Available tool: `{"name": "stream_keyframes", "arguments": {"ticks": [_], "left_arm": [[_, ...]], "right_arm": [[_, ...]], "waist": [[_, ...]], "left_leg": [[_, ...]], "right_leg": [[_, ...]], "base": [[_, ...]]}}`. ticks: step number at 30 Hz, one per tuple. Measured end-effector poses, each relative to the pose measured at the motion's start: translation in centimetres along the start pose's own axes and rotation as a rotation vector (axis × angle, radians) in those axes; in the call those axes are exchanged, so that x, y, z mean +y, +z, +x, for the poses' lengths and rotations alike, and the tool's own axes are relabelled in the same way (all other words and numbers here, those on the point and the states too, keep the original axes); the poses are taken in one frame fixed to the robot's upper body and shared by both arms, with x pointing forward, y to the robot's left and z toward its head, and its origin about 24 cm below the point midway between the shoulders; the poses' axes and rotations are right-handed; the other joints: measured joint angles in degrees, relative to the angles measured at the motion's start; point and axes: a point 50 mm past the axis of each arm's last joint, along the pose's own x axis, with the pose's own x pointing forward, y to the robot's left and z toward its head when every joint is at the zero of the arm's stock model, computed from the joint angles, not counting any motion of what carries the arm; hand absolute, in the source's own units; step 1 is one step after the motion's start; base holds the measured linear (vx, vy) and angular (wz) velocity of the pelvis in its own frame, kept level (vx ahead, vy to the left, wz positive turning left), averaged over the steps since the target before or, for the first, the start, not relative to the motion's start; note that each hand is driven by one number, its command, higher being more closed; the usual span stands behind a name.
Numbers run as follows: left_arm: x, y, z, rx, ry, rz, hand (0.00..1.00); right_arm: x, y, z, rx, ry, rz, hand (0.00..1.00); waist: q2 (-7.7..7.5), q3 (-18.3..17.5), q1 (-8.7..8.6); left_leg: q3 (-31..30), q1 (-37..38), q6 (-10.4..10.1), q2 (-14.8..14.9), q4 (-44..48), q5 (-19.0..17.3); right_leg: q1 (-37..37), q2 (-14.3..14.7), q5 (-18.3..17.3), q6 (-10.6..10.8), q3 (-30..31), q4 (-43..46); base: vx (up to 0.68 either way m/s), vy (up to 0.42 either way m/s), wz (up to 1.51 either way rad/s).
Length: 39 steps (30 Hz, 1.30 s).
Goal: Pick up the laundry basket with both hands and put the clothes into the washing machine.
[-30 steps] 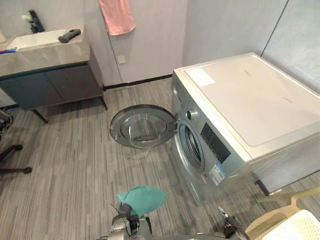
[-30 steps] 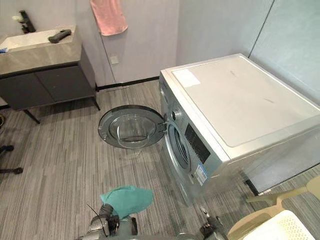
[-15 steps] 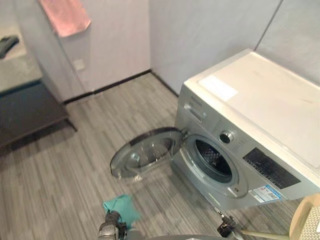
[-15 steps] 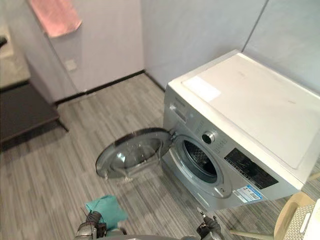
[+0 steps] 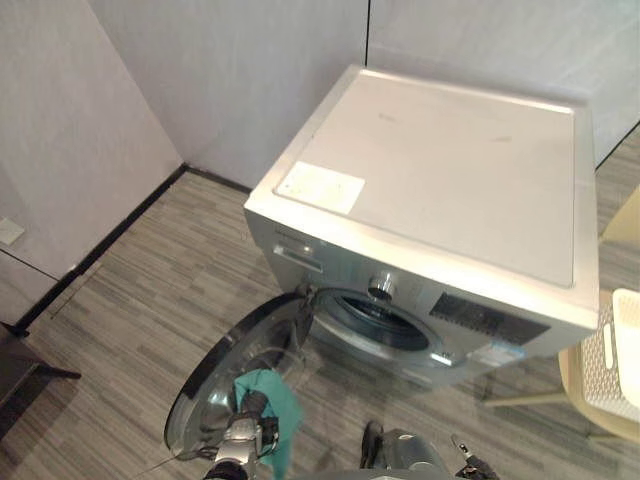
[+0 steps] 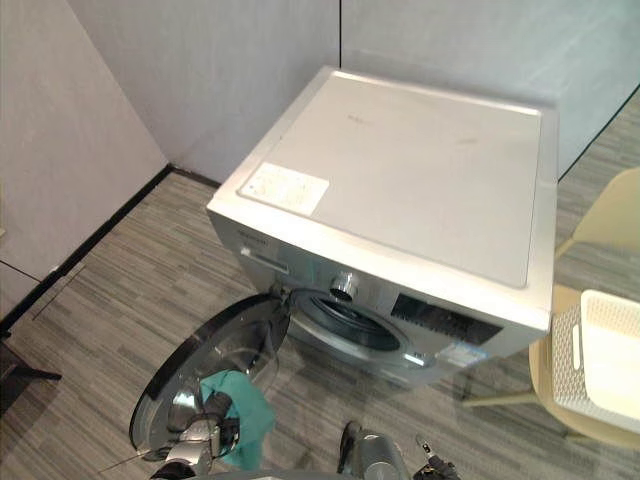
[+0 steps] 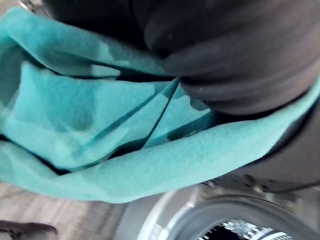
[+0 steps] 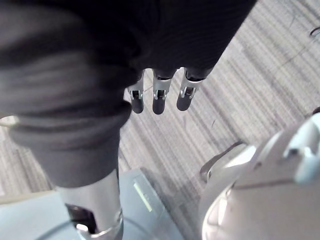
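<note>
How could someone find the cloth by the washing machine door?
Find the big silver washing machine, then its round door swung open low in front. Just before that door, a bunched teal cloth hangs from the robot's left hand, the only bright-coloured thing there.

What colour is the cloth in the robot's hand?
Plain teal cloth, clearest in the left wrist view, held by the left hand.

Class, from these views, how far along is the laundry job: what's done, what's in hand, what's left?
Done: the washing machine has its door open, and the white basket sits on a chair beside it. In hand: the left hand grips a teal cloth near the open door; the right hand hangs relaxed, holding nothing. Left: the cloth is not yet in the drum.
</note>
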Motion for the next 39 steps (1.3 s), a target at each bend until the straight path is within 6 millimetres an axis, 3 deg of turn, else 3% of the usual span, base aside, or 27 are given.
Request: {"name": "stream_keyframes", "arguments": {"ticks": [1,2,5,6,7,8,10,11,12,13,15,17,21,24,26,31,35,39], "left_arm": [[-0.7,0.5,-0.2,-0.034,-0.023,-0.021,1.0],[-0.7,0.6,-0.2,-0.045,-0.034,-0.023,1.0],[0.3,-0.2,-0.5,-0.029,0.002,-0.055,1.0],[0.8,-1.3,-0.8,-0.001,0.016,-0.056,1.0],[1.2,-3.0,-1.4,0.044,0.028,-0.063,1.0],[1.4,-2.9,-1.5,0.035,0.039,-0.082,1.0],[2.2,-3.5,-1.7,0.05,0.073,-0.105,1.0],[2.2,-3.9,-1.8,0.062,0.073,-0.105,1.0],[2.0,-4.4,-2.0,0.077,0.068,-0.106,1.0],[2.3,-4.5,-1.9,0.084,0.07,-0.094,1.0],[2.6,-4.2,-1.6,0.084,0.073,-0.084,1.0],[2.1,-4.3,-1.8,0.073,0.013,-0.049,1.0],[2.1,-3.9,-1.6,0.074,0.046,-0.062,1.0],[1.9,-4.0,-1.6,0.081,0.057,-0.059,1.0],[2.1,-3.7,-1.4,0.071,0.054,-0.041,1.0],[2.3,-3.0,-0.9,0.061,0.024,0.002,1.0],[2.1,-3.1,-0.7,0.106,-0.002,0.009,1.0],[2.4,-3.2,-0.6,0.132,0.005,0.015,1.0]], "right_arm": [[1.0,0.5,0.0,-0.023,0.033,-0.012,0.0],[2.1,1.2,0.0,-0.051,0.07,-0.029,0.0],[3.7,1.9,0.0,-0.076,0.122,-0.076,0.0],[4.2,1.8,-0.1,-0.075,0.138,-0.105,0.0],[4.4,1.7,-0.1,-0.077,0.15,-0.143,0.0],[4.5,1.6,-0.1,-0.078,0.153,-0.158,0.0],[5.7,1.9,-0.2,-0.09,0.186,-0.219,0.0],[5.8,2.1,-0.2,-0.099,0.193,-0.248,0.0],[5.9,2.4,-0.1,-0.109,0.199,-0.294,0.0],[6.2,1.9,-0.3,-0.097,0.213,-0.323,0.0],[6.5,1.3,-0.4,-0.083,0.233,-0.329,0.0],[6.4,1.4,-0.4,-0.089,0.233,-0.342,0.0],[6.5,1.4,-0.4,-0.096,0.251,-0.384,0.0],[4.7,2.1,0.1,-0.101,0.209,-0.397,0.0],[2.9,2.2,0.3,-0.092,0.16,-0.374,0.0],[1.0,1.3,0.2,-0.054,0.112,-0.342,0.0],[1.1,1.1,0.2,-0.054,0.114,-0.316,0.0],[1.7,0.7,0.0,-0.049,0.137,-0.307,0.0]], "waist": [[-0.55,0.32,0.51],[0.0,0.68,1.62],[0.43,1.09,3.83],[0.19,1.16,5.02],[0.15,1.22,6.16],[0.07,1.22,6.31],[0.02,1.16,6.41],[0.6,0.98,6.52],[1.8,0.53,6.79],[0.46,0.11,6.11],[-1.03,0.25,6.4],[-0.18,0.78,5.93],[0.08,1.55,6.41],[0.81,1.7,6.19],[0.2,2.07,6.1],[-1.63,3.25,6.04],[-1.72,3.3,5.94],[-1.9,3.46,6.01]], "left_leg": [[-3.33,-4.52,3.32,2.07,11.73,0.65],[-7.36,-9.39,4.76,3.24,20.67,0.42],[-15.13,-16.15,5.49,1.47,28.1,-0.62],[-17.03,-18.29,6.4,0.07,28.87,-1.27],[-19.03,-20.21,6.39,-1.16,27.08,-2.61],[-20.22,-21.19,6.25,-1.89,24.86,-3.12],[-26.5,-21.65,4.62,-6.83,6.88,-4.46],[-29.33,-20.64,2.9,-8.06,0.17,-3.0],[-33.17,-17.98,0.57,-9.51,-7.32,-4.3],[-31.86,-17.59,1.29,-10.9,-8.31,-4.07],[-29.07,-17.32,2.99,-12.04,-8.44,-5.28],[-28.0,-17.32,3.56,-12.78,-9.0,-5.74],[-25.2,-16.76,3.38,-12.44,-11.41,-5.62],[-24.55,-16.8,2.84,-11.07,-12.63,-5.31],[-23.59,-16.99,2.62,-9.58,-12.92,-5.23],[-20.72,-17.56,2.32,-8.84,-14.65,-4.93],[-19.09,-16.32,2.39,-8.04,-16.21,-4.7],[-18.87,-14.37,2.38,-6.49,-16.51,-4.68]], "right_leg": [[1.88,0.23,-1.13,0.3,1.89,-1.41],[2.67,0.83,-1.83,0.4,3.83,-1.57],[4.92,1.59,-3.37,0.82,8.31,-1.69],[6.03,1.28,-3.75,1.5,11.0,-1.78],[7.19,0.63,-3.92,2.01,13.24,-1.97],[7.6,0.13,-3.89,2.53,14.01,-1.99],[7.66,-2.29,-4.24,6.13,18.62,-1.88],[7.43,-2.37,-4.63,7.46,20.02,-1.56],[7.12,-2.26,-5.52,9.28,22.57,-0.88],[6.84,-3.74,-5.44,9.82,24.19,-1.5],[6.65,-4.52,-4.86,10.32,26.48,-3.18],[6.39,-5.15,-3.06,10.57,27.72,-3.86],[5.49,-5.12,-2.97,11.88,29.95,-6.44],[3.7,-3.32,-1.54,11.64,32.32,-7.63],[3.22,-1.93,-0.11,11.17,34.03,-9.55],[1.34,-1.47,3.47,11.97,37.36,-12.87],[0.6,-0.5,6.26,12.83,37.32,-12.67],[-1.41,1.4,6.88,12.91,35.89,-5.66]], "base": [[0.19,0.019,-0.52],[0.17,0.057,-0.68],[0.15,0.14,-0.82],[0.18,0.185,-1.05],[0.2,0.206,-1.04],[0.22,0.256,-0.94],[0.22,0.322,-0.9],[0.21,0.393,-1.01],[0.22,0.371,-0.66],[0.28,0.388,-0.56],[0.22,0.245,-0.3],[0.13,0.161,-0.1],[0.01,0.015,-0.32],[-0.02,-0.072,-0.47],[0.01,-0.042,-0.46],[0.06,-0.006,-0.43],[0.05,0.001,-0.28],[-0.01,-0.008,-0.07]]}}
